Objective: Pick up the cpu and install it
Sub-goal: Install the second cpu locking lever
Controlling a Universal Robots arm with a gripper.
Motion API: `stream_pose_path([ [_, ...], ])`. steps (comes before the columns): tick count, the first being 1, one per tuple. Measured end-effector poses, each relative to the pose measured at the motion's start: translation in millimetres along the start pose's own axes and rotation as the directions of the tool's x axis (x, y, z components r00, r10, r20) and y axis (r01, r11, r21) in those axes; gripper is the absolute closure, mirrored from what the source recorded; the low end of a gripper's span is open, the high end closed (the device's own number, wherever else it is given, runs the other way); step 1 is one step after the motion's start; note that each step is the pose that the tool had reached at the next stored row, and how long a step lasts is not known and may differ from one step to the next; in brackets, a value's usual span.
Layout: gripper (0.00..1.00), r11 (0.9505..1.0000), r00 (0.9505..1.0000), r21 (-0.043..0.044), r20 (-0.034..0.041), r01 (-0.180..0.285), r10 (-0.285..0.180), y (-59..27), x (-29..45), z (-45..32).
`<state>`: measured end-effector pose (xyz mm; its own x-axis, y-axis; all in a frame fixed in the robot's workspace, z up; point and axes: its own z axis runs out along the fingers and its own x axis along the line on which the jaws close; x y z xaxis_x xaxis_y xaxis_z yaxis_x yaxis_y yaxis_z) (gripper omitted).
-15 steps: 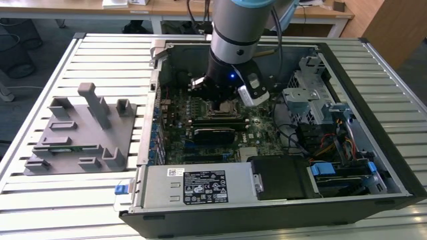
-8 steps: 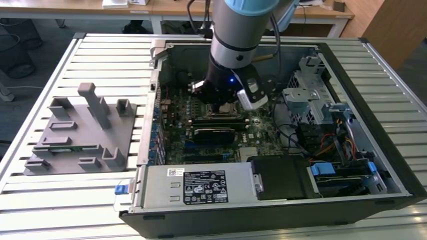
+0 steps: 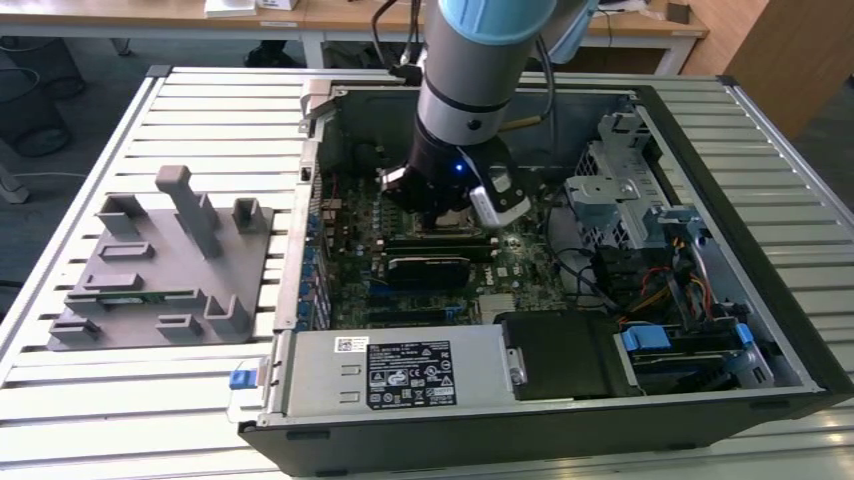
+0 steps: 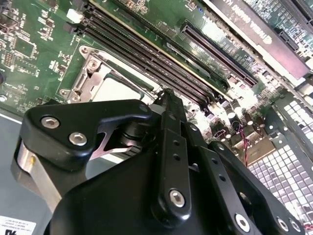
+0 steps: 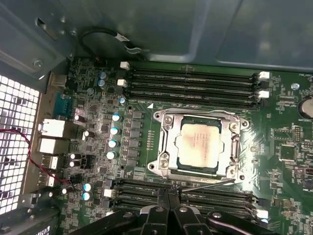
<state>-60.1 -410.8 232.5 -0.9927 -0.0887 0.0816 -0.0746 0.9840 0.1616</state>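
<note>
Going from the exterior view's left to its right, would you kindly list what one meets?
Grey tray → computer case's near wall → robot arm with its claw over the motherboard → metal drive cage → blue-tabbed drive bay.

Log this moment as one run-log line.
gripper: shut, holds nothing, above motherboard | cpu: seated in socket | memory slots: empty

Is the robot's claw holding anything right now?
No. The gripper is shut on nothing; the cpu already sits in its socket on the motherboard.

Pale-blue and silver arm (image 3: 474,60), black screw-studded fingers (image 4: 171,147), blue light.
</note>
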Motion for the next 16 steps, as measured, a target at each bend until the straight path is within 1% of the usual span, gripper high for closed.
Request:
stream_pose_path([
  [4,0.89,1.0,1.0,-0.0001,0.0001,0.0,0.0,-0.6,2.1,4.8],
  [10,0.89,1.0,1.0,-0.0001,0.0001,0.0,0.0,-1.8,2.3,13.2],
  [13,0.89,1.0,1.0,-0.0032,0.0001,0.0,0.0,-2.1,2.6,14.8],
  [16,0.89,1.0,1.0,-0.0042,0.0003,0.0,0.0,-2.2,2.6,15.3],
])
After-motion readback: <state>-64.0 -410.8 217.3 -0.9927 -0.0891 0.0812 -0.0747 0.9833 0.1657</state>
